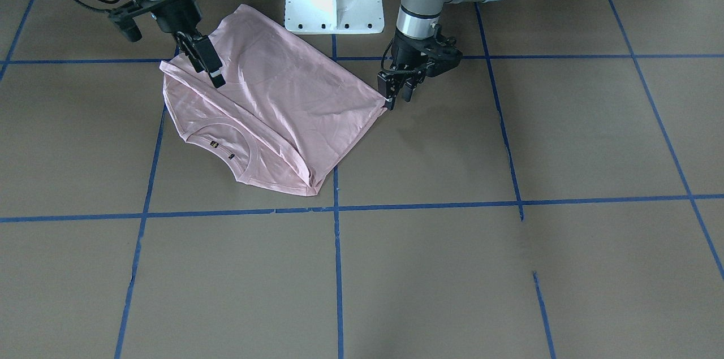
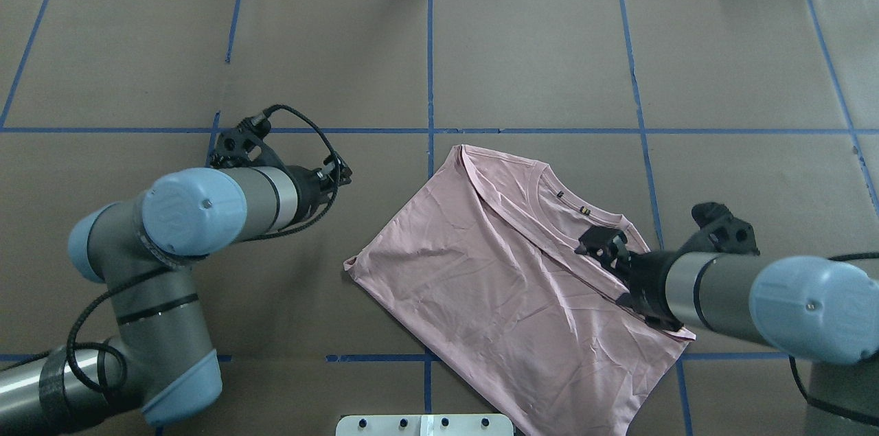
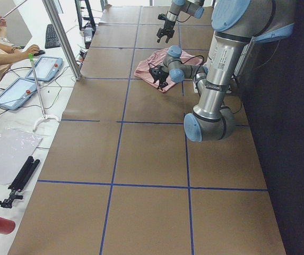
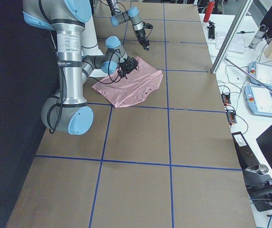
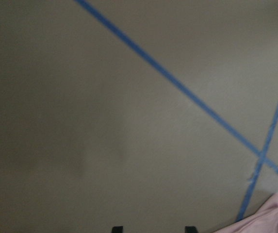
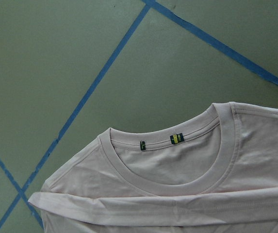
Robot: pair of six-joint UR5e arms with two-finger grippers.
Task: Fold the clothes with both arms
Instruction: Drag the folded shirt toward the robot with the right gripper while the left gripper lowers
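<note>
Left jaws stand spread in their wrist view; right jaws, over the T-shirt (image 1: 283,93), I cannot tell.

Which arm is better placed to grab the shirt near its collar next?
Probably the right arm. The right tool hangs directly over the T-shirt, close to the collar. The left tool, open, hovers beside the far corner, over bare table.

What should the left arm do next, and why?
Probably ease the left gripper onto the T-shirt corner beside it and close. Its fingertips look apart in the wrist view, which shows mostly bare table with only the pink corner at the frame edge; the right gripper hangs over the opposite side.
</note>
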